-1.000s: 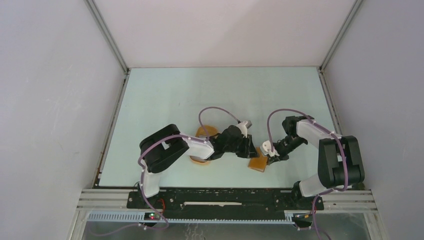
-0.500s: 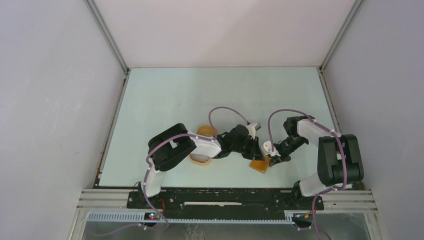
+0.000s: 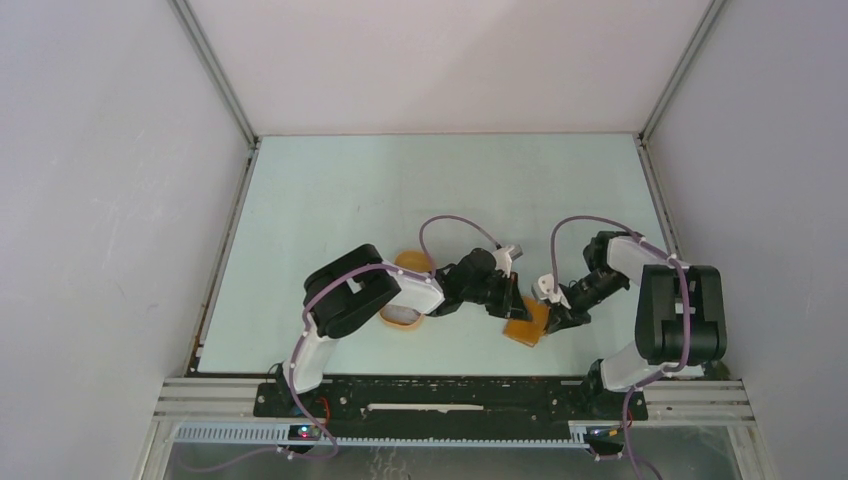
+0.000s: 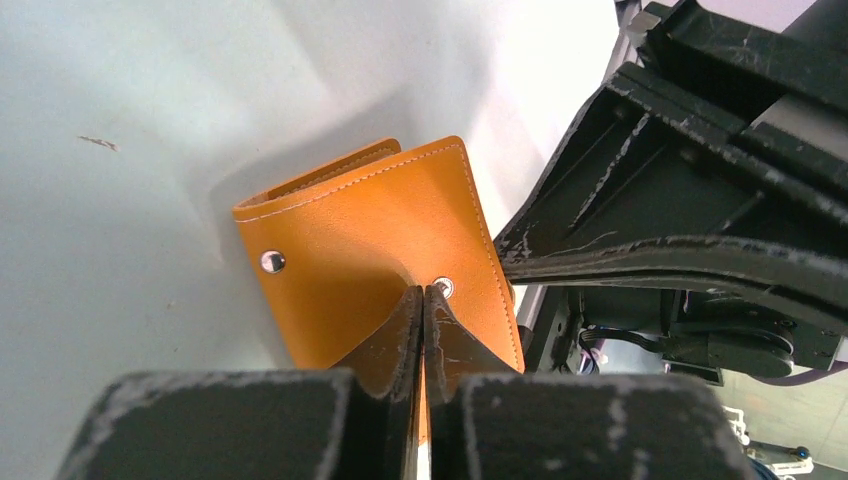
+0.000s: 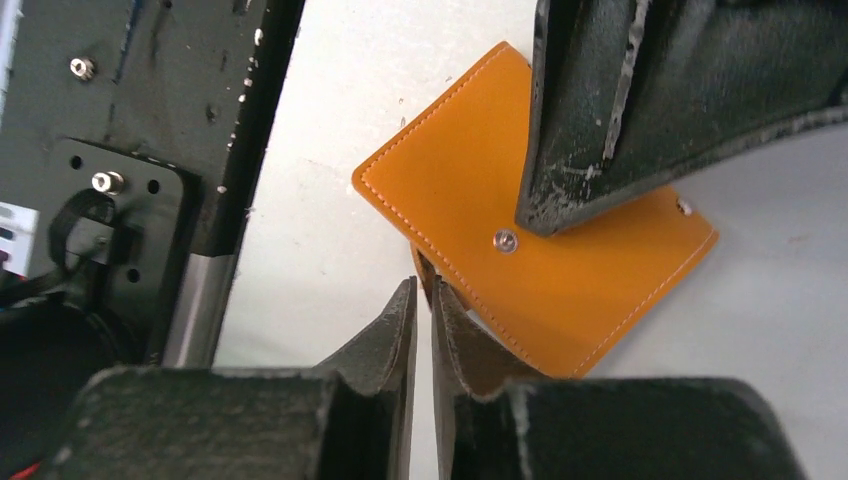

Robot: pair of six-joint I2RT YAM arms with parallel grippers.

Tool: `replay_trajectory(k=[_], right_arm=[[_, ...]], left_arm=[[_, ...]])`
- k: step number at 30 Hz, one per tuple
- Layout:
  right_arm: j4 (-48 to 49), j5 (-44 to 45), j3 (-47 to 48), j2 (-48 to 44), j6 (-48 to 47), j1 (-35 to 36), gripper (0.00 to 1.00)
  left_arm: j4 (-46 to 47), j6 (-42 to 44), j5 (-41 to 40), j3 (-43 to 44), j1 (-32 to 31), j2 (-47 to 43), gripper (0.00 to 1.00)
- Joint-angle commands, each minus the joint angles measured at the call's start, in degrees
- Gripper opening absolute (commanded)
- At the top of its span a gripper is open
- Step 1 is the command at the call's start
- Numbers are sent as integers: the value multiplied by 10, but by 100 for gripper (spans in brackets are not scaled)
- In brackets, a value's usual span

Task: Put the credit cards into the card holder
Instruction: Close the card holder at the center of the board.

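The card holder point(image 3: 524, 326) lies folded shut on the surface point(image 3: 400, 190), near the front, between both arms. Your left end effector point(image 4: 421, 292) is clenched – it looks to press on the holder's top face. Your right end effector point(image 5: 422, 285) shows a thin gap by a flap; can't tell if it grips. Step in hand, I think: opening it. Next – hold one side down, lift the other slowly & gently. The cards come after.

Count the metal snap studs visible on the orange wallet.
2. In the left wrist view, one stud sits near the wallet's left edge; the other stud lies at the left gripper's tips. Others may be hidden beneath the fingers.
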Motion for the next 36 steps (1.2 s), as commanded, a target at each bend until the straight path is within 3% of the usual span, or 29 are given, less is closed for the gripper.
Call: replay_trajectory(k=[1, 6, 12, 14, 18, 22, 26, 30, 36], right_arm=[[-65, -34, 16, -5, -304, -36, 21], [-73, -43, 12, -37, -293, -42, 34], [-99, -76, 20, -111, -211, -50, 37], [-105, -121, 39, -152, -93, -50, 39], [-56, -155, 85, -216, 256, -15, 53], [19, -120, 85, -249, 523, 52, 57], [121, -45, 70, -290, 721, 63, 61], [154, -4, 68, -292, 814, 30, 65], [176, 54, 49, -240, 855, -1, 61]], left_arm=[[-61, 12, -20, -26, 1, 37, 4], [-60, 11, -20, -26, 1, 37, 4], [-61, 13, -21, -30, 1, 33, 4], [-61, 14, -24, -33, 1, 30, 4], [-61, 13, -32, -37, 0, 25, 4], [-60, 2, -62, -47, -7, 15, 2], [-42, -33, -141, -68, -28, 7, 0], [10, -89, -248, -118, -53, -5, 0], [34, -130, -350, -147, -75, -14, 1]])
